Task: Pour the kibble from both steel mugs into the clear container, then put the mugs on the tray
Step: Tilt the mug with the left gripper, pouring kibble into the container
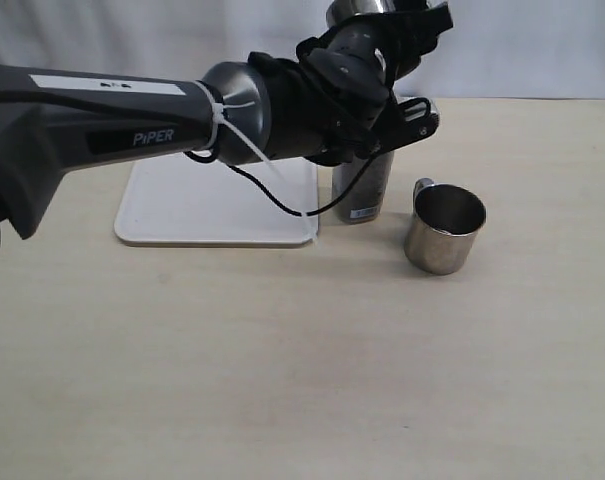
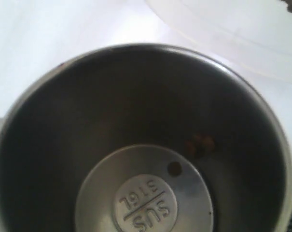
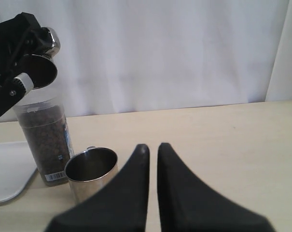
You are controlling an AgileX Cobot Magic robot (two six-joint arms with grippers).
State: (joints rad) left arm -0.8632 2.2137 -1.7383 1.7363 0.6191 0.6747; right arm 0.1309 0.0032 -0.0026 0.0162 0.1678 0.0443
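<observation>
My left gripper [image 1: 400,45] is shut on a steel mug [image 1: 362,10], held tipped high above the clear container [image 1: 363,188]. In the left wrist view this mug's inside [image 2: 141,145] fills the frame; only two or three kibble pellets [image 2: 200,145] cling near its base, and the fingers are hidden. The container [image 3: 44,140] holds kibble [image 3: 42,130] almost to its top. A second steel mug [image 1: 444,230] stands upright and empty just right of the container. The white tray [image 1: 217,200] lies left of it. My right gripper [image 3: 153,147] is shut on nothing, well away from the standing mug [image 3: 91,171].
The left arm [image 1: 112,120] reaches across above the tray from the left. A white curtain [image 3: 160,53] backs the far edge of the wooden table [image 1: 282,380]. The right arm does not show in the exterior view.
</observation>
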